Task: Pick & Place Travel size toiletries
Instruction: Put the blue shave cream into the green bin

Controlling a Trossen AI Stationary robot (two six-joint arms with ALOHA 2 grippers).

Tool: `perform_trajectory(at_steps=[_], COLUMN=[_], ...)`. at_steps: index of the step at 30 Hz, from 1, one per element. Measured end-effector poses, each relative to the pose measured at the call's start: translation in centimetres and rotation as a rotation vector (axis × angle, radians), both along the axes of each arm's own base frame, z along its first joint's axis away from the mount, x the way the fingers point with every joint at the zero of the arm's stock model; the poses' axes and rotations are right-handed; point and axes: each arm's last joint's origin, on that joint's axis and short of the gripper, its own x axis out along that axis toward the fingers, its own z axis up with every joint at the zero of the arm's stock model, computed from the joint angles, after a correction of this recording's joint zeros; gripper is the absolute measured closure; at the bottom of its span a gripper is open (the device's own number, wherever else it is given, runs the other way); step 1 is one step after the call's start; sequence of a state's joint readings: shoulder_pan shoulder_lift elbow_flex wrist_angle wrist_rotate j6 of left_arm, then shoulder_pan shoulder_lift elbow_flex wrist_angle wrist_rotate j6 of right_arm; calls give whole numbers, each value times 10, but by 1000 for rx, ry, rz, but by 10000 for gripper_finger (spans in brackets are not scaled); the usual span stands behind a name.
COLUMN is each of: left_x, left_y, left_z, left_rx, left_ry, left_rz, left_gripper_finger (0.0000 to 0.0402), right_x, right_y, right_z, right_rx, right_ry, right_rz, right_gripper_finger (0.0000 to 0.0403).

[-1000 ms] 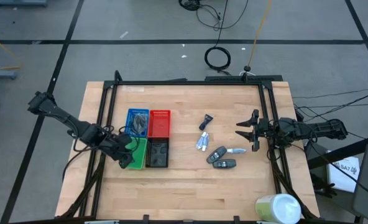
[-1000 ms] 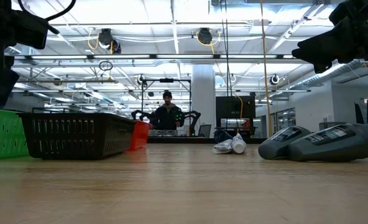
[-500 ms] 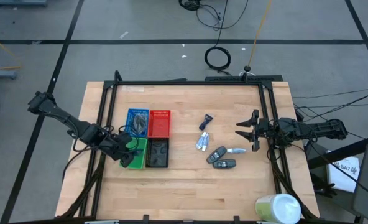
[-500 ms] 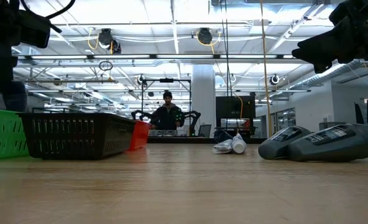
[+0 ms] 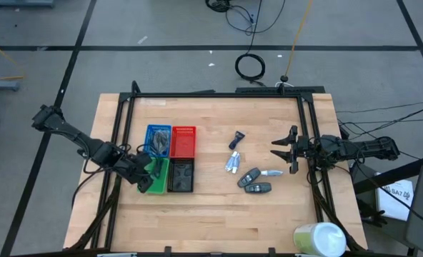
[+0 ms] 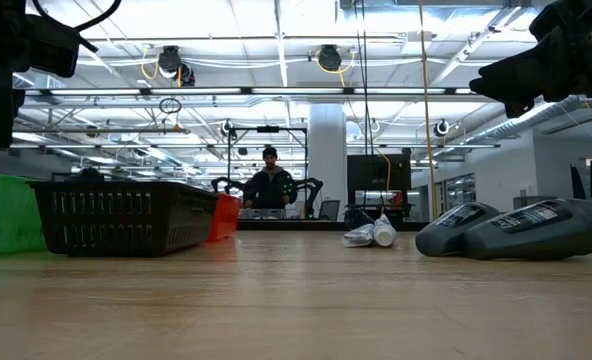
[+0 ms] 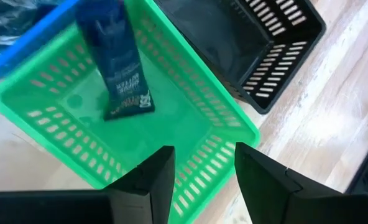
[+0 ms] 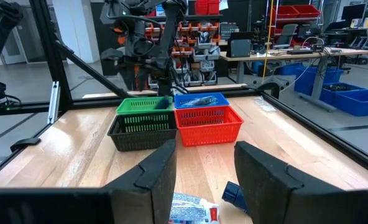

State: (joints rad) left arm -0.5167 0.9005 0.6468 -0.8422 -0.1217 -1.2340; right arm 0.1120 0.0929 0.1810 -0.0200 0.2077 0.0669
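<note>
My left gripper (image 7: 199, 177) hangs open over the green tray (image 5: 158, 178), pointing steeply down, with nothing between its fingers. A dark blue tube (image 7: 117, 68) leans in that tray below it. Other toiletries lie mid-table: a dark tube (image 5: 236, 139), white-silver tubes (image 5: 232, 163), two dark oblong packs (image 5: 254, 182) and a small white tube (image 5: 272, 173). My right gripper (image 5: 283, 151) waits open and level above the table's right side, clear of them.
The blue tray (image 5: 158, 139), which holds something, and the red tray (image 5: 183, 140) stand behind the green one, with the black tray (image 5: 181, 175) to its right. A big pale cylinder (image 5: 320, 239) stands at the near right corner. A person (image 6: 269, 185) stands far behind the table.
In the low view, a dark thing hung below my left gripper just over the green tray half a second ago. Now it no longer shows there. Neither arm has visibly moved.
</note>
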Motion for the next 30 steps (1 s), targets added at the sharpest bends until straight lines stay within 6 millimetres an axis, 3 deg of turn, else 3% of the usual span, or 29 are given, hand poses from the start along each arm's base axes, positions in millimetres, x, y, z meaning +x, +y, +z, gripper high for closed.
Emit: perform_trajectory(at_steps=[12,17,22,30], left_x=[4,13,27,46], left_y=[-3,-6,-6,7], left_z=[3,12,30,60], left_rx=[-37,12,189,702], left_ry=[-43,-222,-496,-782], left_rz=[-18,-94,-197,-184], left_gripper_finger=[240,241,240,240], right_x=[0,0,0,0], right_y=[0,0,0,0], right_z=[0,0,0,1], right_rx=[0,0,0,1], right_ry=[0,0,-3,-8], right_rz=[0,0,-1,0], right_gripper_finger=[252,252,252,252])
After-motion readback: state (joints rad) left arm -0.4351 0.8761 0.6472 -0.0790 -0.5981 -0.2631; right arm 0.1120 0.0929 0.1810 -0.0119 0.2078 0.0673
